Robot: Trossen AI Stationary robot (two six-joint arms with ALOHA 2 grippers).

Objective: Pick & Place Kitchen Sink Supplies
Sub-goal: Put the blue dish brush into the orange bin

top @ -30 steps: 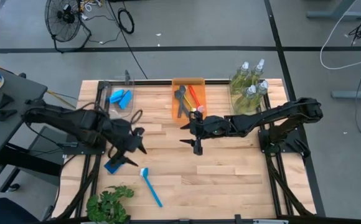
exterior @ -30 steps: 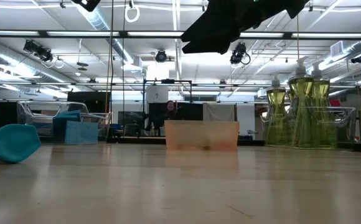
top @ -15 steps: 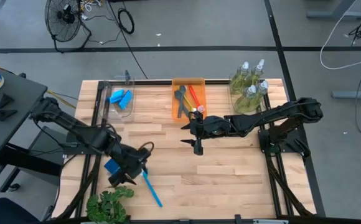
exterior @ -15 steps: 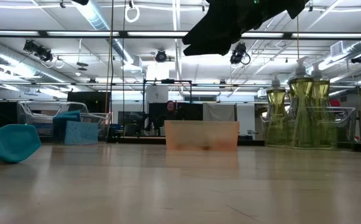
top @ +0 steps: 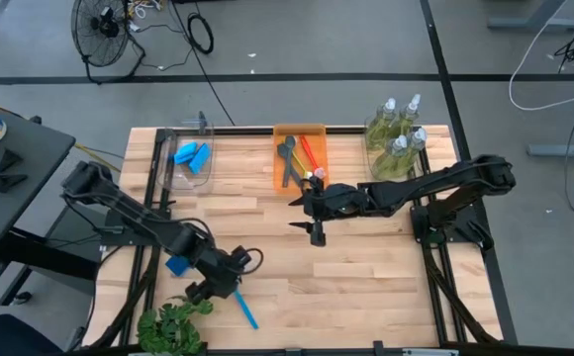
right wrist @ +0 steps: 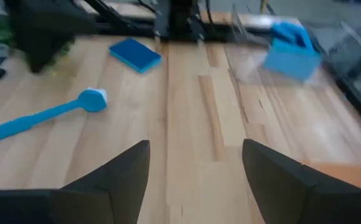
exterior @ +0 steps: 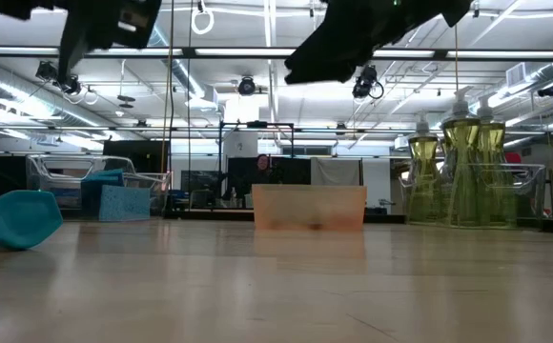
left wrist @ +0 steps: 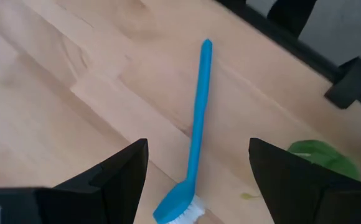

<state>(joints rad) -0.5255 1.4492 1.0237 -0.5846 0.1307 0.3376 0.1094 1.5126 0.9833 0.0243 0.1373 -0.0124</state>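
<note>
Over the last second my left arm has swung down the counter [top: 366, 287] from beside the dark-blue sponge [top: 177, 265], and my left gripper [top: 226, 280] now hangs over the head end of the blue brush [top: 241, 303], fingers spread wide with nothing between them. From my left wrist the brush [left wrist: 193, 146] lies flat on the wood, its white-bristled head framed between my two open fingers and its handle running away toward the counter's near edge, close to the green plant [top: 173, 323]. I read that as a change of target: the sponge lies where it was, not picked up, just beside my arm, and the brush is what I am lining up on, likely to go into the orange tray [top: 300, 133] where other utensils already sit. My right gripper [top: 314, 229] has not shifted in that time; it hovers over mid-counter, just in front of the tray, its fingers apart and empty. The pump bottles [top: 396, 143] stand together at the far right corner, and light-blue sponges [top: 192, 154] rest in the clear bin [top: 200, 176] at far left. I can read no brand, label or writing on any of them.
</note>
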